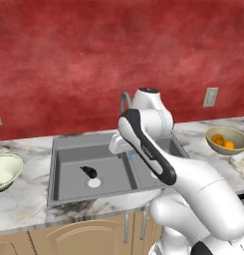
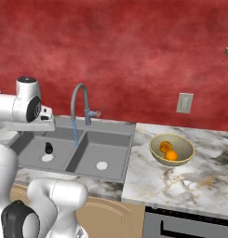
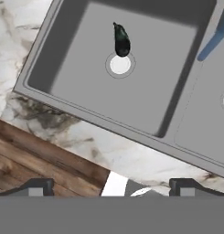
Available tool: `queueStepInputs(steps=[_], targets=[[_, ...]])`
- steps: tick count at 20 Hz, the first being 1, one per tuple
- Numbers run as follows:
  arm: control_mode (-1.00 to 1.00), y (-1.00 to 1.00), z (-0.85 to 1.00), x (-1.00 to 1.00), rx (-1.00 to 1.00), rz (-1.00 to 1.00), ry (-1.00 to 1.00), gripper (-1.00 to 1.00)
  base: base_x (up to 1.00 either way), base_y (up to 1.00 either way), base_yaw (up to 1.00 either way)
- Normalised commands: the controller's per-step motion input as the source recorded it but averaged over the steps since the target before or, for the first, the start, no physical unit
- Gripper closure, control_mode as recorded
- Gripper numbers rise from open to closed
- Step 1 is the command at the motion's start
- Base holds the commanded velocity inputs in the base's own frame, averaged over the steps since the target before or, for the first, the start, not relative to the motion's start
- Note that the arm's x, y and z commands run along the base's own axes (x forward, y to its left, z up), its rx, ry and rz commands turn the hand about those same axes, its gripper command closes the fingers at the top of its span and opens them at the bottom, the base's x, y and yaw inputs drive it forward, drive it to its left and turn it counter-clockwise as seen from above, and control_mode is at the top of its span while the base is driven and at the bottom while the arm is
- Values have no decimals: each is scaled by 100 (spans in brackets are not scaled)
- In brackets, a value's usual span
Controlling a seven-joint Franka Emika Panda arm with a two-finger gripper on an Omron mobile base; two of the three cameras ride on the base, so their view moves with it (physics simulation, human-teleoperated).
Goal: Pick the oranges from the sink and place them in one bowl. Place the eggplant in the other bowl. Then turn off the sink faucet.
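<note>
Red wall (image 1: 68,60) behind, marbled bench (image 2: 180,181) along its foot, with wooden cabinet fronts (image 1: 68,239) beneath. Grey double sink (image 1: 61,172) sunk into the bench, a white drain (image 2: 102,165) in each basin. White arm (image 1: 193,194) rising from the lower right of the left base view, elbow bent over the right basin, forearm reaching back toward the wall with the wrist above the sink's rear edge and hiding most of the faucet there. In the right base view, wrist and hand at the left edge, level with the faucet's (image 2: 80,108) arch, above the left basin. Tall gooseneck faucet standing at the divider's back end, thin blue stream (image 2: 75,132) falling from the spout between the basins. Pale cream bowl (image 1: 5,172) on the bench well to the left of the sink, cut by the frame edge. Tan bowl (image 2: 171,149) on the bench right of the sink, both oranges (image 2: 168,151) inside, touching one another. Tool (image 3: 111,187) hanging high over the sink's front rim, looking down, fingers (image 3: 36,187) wide apart, nothing between them. Eggplant (image 3: 121,41) lying in the left basin, thick end touching the drain's edge, thin stem pointing away from it. Two wall outlets (image 2: 184,102) above the bench.
</note>
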Motion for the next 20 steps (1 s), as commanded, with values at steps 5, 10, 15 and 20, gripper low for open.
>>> queueStepInputs(steps=[5, 10, 15, 20], targets=[[-100, 29, -41, 42, -5, 0, 18, -100, 0, 0, 0], [-100, 24, -44, 37, -2, 0, 11, -100, 0, 0, 0], [-100, 25, -45, 35, -2, 0, 9, -100, 0, 0, 0], [-100, 19, -50, 31, -3, 0, 7, -100, 0, 0, 0]])
